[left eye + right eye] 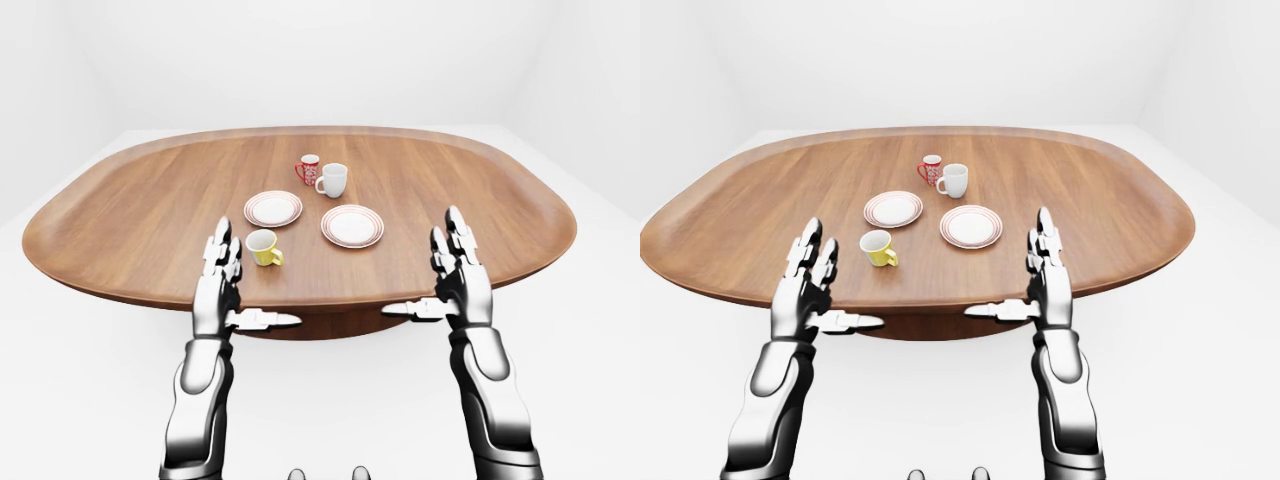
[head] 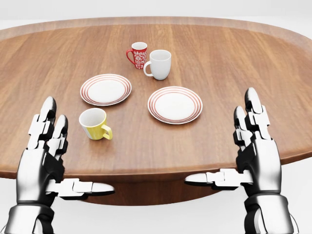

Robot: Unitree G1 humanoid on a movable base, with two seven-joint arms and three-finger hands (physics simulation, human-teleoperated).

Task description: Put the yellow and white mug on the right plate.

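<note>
The yellow and white mug (image 2: 95, 124) stands upright on the wooden table (image 2: 234, 63), handle toward the lower right, below the left plate (image 2: 106, 89). The right plate (image 2: 175, 104) lies bare to the mug's right, red-ringed like the other. My left hand (image 2: 58, 156) hovers open at the table's near edge, lower left of the mug, fingers pointing up and thumb stretched inward. My right hand (image 2: 234, 146) is open too, raised at the near edge, lower right of the right plate. Neither hand touches anything.
A red patterned mug (image 2: 138, 54) and a white mug (image 2: 159, 64) stand side by side above the two plates. The oval table's rim (image 1: 300, 315) runs just under my hands; white floor surrounds it.
</note>
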